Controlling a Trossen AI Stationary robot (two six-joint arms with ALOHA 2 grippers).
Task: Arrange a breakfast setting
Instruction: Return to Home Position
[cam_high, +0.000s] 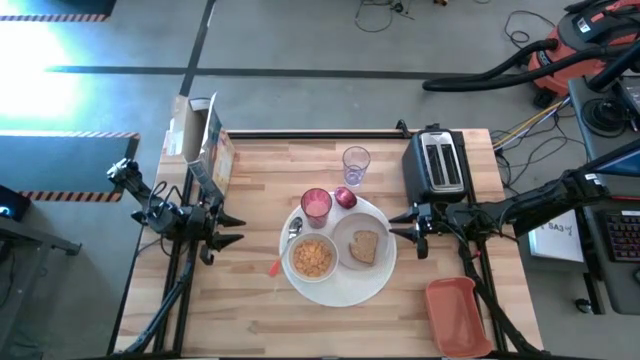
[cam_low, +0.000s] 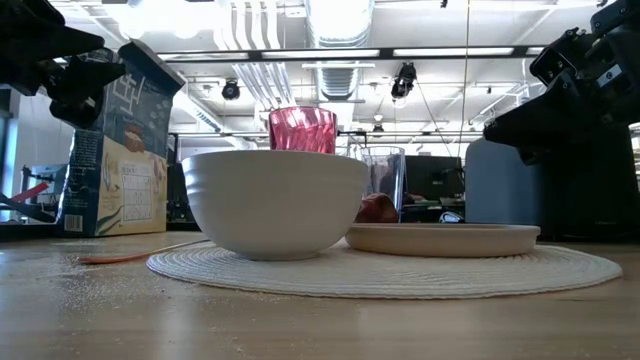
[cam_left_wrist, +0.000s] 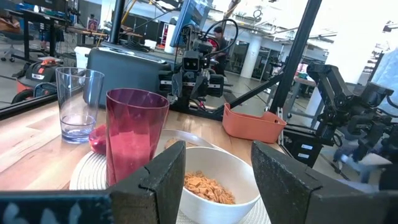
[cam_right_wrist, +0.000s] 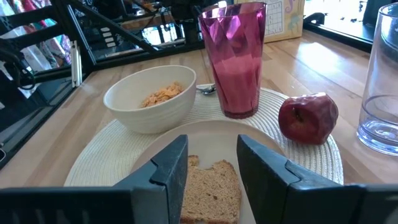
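Observation:
A round white woven placemat lies mid-table. On it stand a white bowl holding cereal, a pale plate with a toast slice, a pink cup, a small red fruit and a metal spoon. My left gripper is open and empty, left of the mat. My right gripper is open and empty, at the mat's right edge. In the right wrist view the toast, bowl, cup and fruit show ahead of the fingers.
A clear glass stands beyond the mat. A black toaster is at the far right, a cereal box at the far left, an orange tray at the near right. The spoon's orange handle sticks out left of the mat.

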